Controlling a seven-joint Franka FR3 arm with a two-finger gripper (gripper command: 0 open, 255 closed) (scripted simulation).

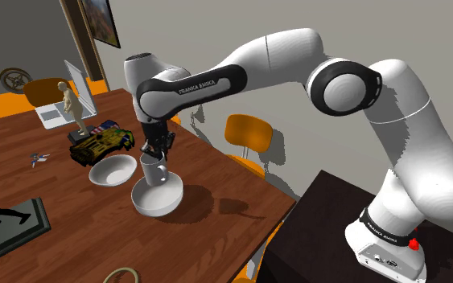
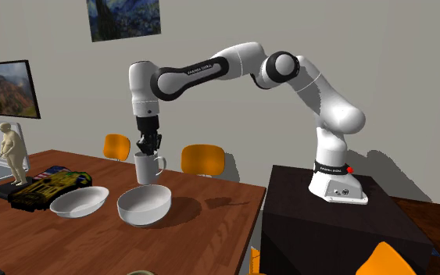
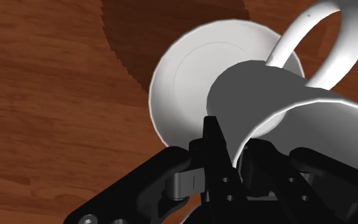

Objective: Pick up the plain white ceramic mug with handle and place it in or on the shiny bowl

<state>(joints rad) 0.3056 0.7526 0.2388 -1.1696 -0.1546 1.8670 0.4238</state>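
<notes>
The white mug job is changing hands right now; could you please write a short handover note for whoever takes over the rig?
End effector: shut on the rim of the white mug, one finger inside the cup, holding it upright with its handle free.
Positions: the mug hangs over the deeper white bowl, clear of the table. A shallower white bowl sits next to it on the table.
Done: mug grasped, lifted and brought over the bowl.
Left: lower it into the deeper bowl, open the fingers, and withdraw upward.
</notes>
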